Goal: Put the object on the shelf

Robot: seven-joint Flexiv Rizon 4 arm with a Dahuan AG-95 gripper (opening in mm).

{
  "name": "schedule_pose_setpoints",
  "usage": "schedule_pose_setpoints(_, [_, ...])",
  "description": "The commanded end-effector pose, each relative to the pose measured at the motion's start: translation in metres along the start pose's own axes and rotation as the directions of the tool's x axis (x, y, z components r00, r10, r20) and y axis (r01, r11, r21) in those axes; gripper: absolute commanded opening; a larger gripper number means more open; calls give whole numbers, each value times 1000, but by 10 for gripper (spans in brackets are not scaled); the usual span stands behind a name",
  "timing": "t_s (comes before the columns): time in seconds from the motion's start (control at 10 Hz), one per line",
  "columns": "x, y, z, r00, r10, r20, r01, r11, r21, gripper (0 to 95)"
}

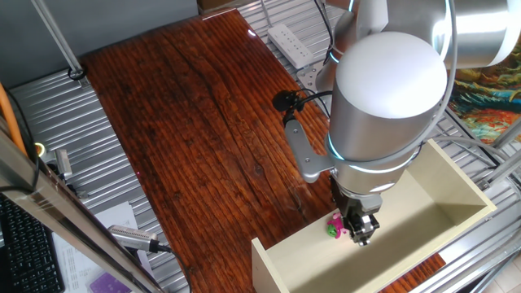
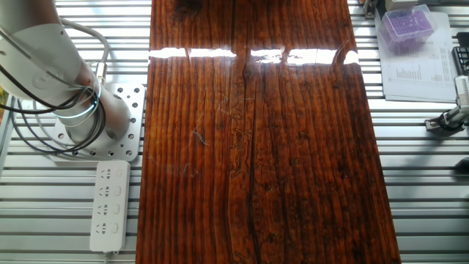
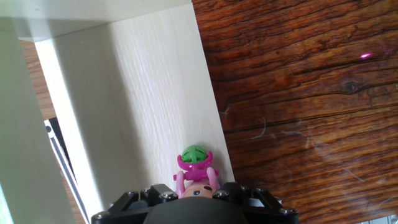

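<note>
— Where is the toy figure (image 1: 334, 227) right now?

— Clamped in the pincer (image 1: 359, 231), with the arm (image 1: 389, 89) hanging over the shelf (image 1: 423, 191). In the hand view the figure (image 3: 195, 168) sticks out from between the black fingers (image 3: 249, 194), its green cap pointing away from the hand and its pink body pressed between them.

— So the pincer is clenched on it?

— Yes, it grips the toy on both sides. Whether the toy touches the panel, I cannot tell.

— And where is it relative to the shelf?

— Over the cream panel (image 3: 149, 93), near the panel's edge that borders the dark wooden table (image 3: 298, 93). From one fixed view, the toy sits inside the open box, close to the long wall nearest the table's middle.

— Where does the shelf itself stand?

— At the table (image 1: 187, 122) end nearest that camera, lying open side up, with its thin walls rising around the pincer.

— Anything else around?

— A white power strip (image 2: 108, 204) lies off the table edge by the arm's base (image 2: 88, 121), and a purple box (image 2: 407, 23) rests on papers past the opposite edge.
</note>
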State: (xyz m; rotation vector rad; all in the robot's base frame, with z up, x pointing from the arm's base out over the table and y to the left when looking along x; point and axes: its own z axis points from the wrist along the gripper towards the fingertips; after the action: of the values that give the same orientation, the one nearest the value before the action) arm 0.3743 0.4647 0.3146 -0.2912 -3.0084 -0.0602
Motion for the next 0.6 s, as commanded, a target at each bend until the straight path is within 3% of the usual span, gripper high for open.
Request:
schedule_pose_setpoints(0.1, [1, 0, 0, 1000, 2, -1, -2, 1000, 1, 570])
schedule_pose_setpoints(0.6, [1, 0, -1, 1000, -4, -3, 4, 1000, 1, 570])
